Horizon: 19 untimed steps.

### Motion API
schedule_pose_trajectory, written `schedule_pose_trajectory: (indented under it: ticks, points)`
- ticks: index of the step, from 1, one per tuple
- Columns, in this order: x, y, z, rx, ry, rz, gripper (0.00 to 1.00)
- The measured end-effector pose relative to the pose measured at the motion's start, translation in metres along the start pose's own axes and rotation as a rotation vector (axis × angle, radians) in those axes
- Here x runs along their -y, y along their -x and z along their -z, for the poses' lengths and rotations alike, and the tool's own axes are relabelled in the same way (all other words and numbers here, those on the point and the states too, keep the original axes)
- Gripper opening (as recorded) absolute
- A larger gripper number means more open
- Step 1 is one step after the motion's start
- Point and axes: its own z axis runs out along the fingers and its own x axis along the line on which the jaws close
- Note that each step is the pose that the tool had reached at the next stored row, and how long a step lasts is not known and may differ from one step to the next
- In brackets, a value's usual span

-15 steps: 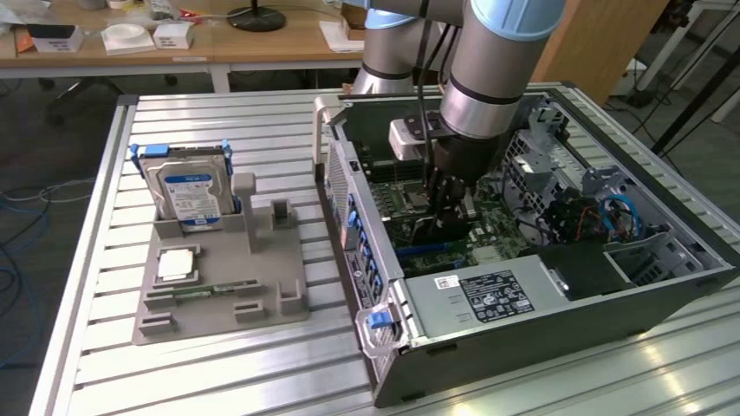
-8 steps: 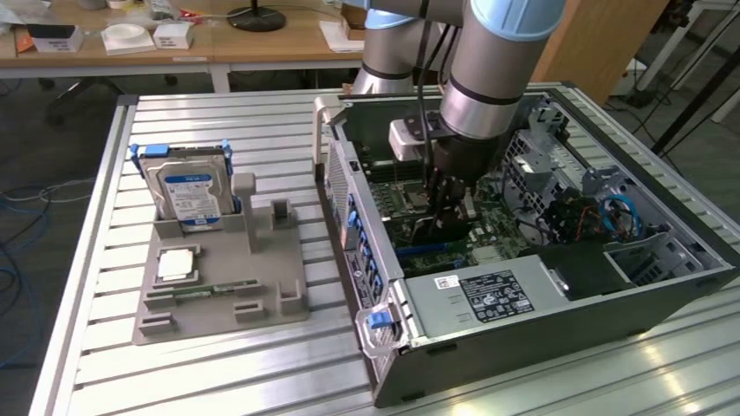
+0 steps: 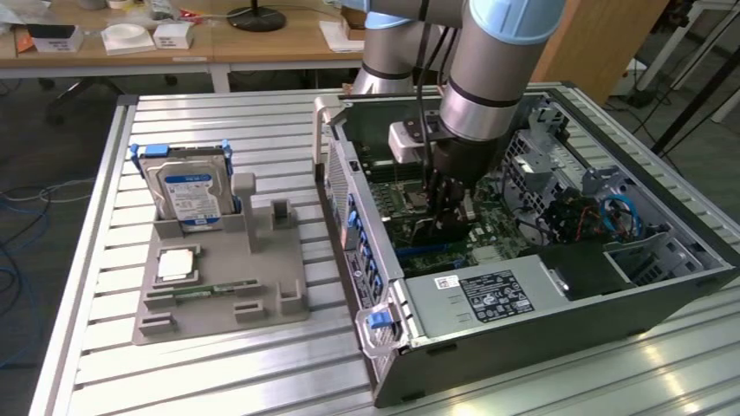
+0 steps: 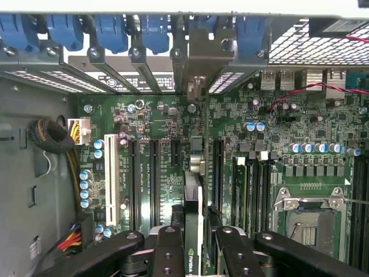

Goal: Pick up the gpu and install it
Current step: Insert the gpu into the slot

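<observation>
In the exterior view my gripper (image 3: 445,215) reaches down into the open computer case (image 3: 347,199), over the green motherboard (image 3: 491,230). It is shut on the gpu (image 3: 431,230), a dark thin card held upright. The wrist view shows the gpu (image 4: 194,202) edge-on between my two black fingers (image 4: 167,248), with my gripper (image 4: 194,234) clamped on its sides. The card runs along the expansion slots (image 4: 153,179), and its silvery end bracket (image 4: 199,55) stands at the rear slot openings beside the blue latches (image 4: 109,32). Whether its edge sits in a slot I cannot tell.
A grey fixture (image 3: 260,260) on the slatted table holds a silver hard drive (image 3: 191,195) with a blue-white label, a square chip (image 3: 173,263) and a green memory stick (image 3: 214,290). The power supply (image 3: 486,290), drive cage and cables (image 3: 619,217) crowd the case. The CPU socket (image 4: 308,216) lies beside the slots.
</observation>
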Motion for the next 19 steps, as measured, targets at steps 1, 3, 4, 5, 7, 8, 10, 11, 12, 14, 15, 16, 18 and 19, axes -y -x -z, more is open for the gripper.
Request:
schedule_pose_trajectory:
  ticks: [1, 3, 4, 5, 7, 8, 10, 11, 12, 14, 15, 16, 18, 19]
  points:
    - [0.0, 0.0, -0.0007, 0.0002, -0.0001, 0.0, 0.26]
    - [0.0, 0.0, -0.0012, -0.0002, 0.0001, 0.0, 0.26]
    - [-0.0001, 0.0001, -0.0012, -0.0003, 0.0002, 0.0, 0.26]
    - [-0.0001, 0.0004, -0.0013, -0.0002, 0.0001, 0.0, 0.26]
    - [-0.0001, 0.0006, -0.0014, -0.0001, 0.0002, 0.003, 0.26]
    - [-0.0001, 0.0007, -0.0014, -0.0002, 0.0003, 0.006, 0.26]
    - [-0.0001, 0.0007, -0.0016, -0.0001, 0.0003, 0.011, 0.26]
    - [-0.0001, 0.0008, -0.0018, -0.0002, 0.0003, 0.012, 0.26]
    - [0.0, 0.001, -0.0022, -0.0001, 0.0002, 0.014, 0.26]
    - [-0.0001, 0.001, -0.0024, -0.0001, 0.0003, 0.018, 0.26]
    - [-0.0001, 0.001, -0.0025, -0.0003, 0.0004, 0.018, 0.26]
    - [-0.0001, 0.001, -0.0031, 0.0, 0.0003, 0.019, 0.26]
    - [0.0, 0.001, -0.0046, -0.0001, 0.0002, 0.021, 0.26]
    - [-0.0001, 0.0009, -0.0048, -0.0003, 0.0003, 0.021, 0.26]
